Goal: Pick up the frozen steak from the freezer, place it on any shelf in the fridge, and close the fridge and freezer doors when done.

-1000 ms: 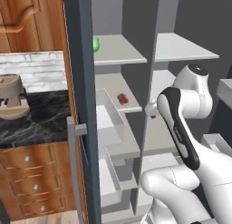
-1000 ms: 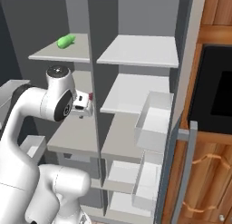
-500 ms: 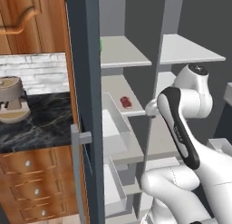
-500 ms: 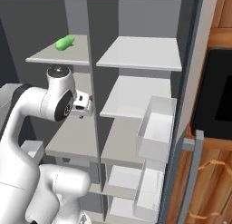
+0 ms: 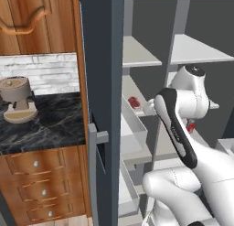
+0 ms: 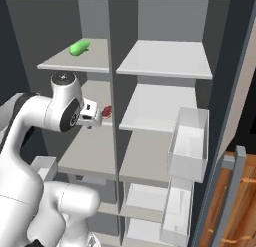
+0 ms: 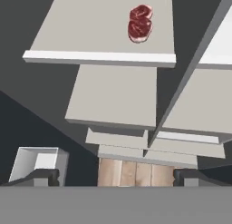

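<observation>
Views shifted since 0.5 s ago: base has driven, scene itself unchanged. Gripper (image 7: 116, 175) jaws wide apart, empty, touching nothing, hovering before freezer (image 6: 85, 151). Frozen steak (image 7: 140, 22) lies flat on middle freezer shelf (image 7: 90, 32), right of centre, long axis running front-to-back. Green item (image 6: 79, 47) on top shelf.

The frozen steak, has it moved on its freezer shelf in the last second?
No. The frozen steak lies on the same freezer shelf; the base moved, shifting the view.

Claw (image 7: 115, 175) empty, fingers spread wide, arm bent forward.
</observation>
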